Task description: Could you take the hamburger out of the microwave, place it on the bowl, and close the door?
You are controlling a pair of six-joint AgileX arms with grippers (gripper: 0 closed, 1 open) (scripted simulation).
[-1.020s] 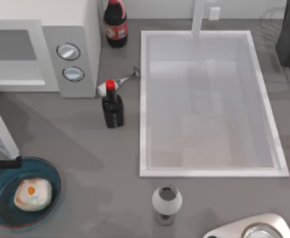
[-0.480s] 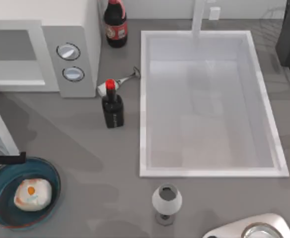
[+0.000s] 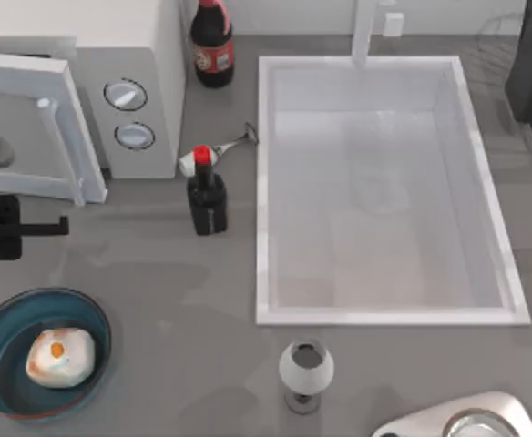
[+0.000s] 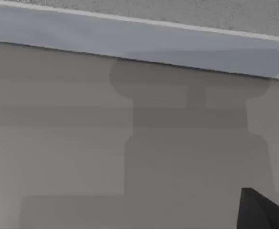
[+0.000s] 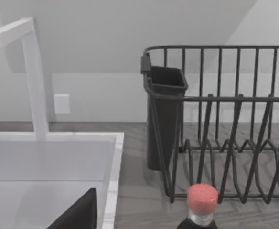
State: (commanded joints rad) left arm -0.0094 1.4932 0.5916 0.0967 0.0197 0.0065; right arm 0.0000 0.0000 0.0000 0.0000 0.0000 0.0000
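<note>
Since a second ago the door [image 3: 43,127] has swung most of the way toward the microwave [image 3: 129,91]; it was wide open then, seen edge-on at the left edge of the table, and now it stands at a slant across the cavity front, its bar handle facing outward. With it the left gripper [image 3: 56,225] has travelled up from beside the bowl [image 3: 93,320] to a spot just in front of the door's lower edge.

Nothing has changed about the hamburger [image 3: 59,356]: it sits in the bowl, well on the near side of the left gripper, toward the near edge of the table. So the first two parts of the job look done, and only the closing is left.

That closing looks more than half finished. The handle side of the door still stands clear of the knob panel, so a further push should seat it flush. I cannot tell how far apart the left gripper's fingers are; it carries nothing. From the left wrist, a flat grey countertop with a pale strip above it, most likely the door's frame, lies close ahead.

Away from the left gripper stand a dark bottle [image 3: 208,202], a sink [image 3: 266,228] and a grey goblet [image 3: 305,368]. At the table's far right, the right arm is parked.
</note>
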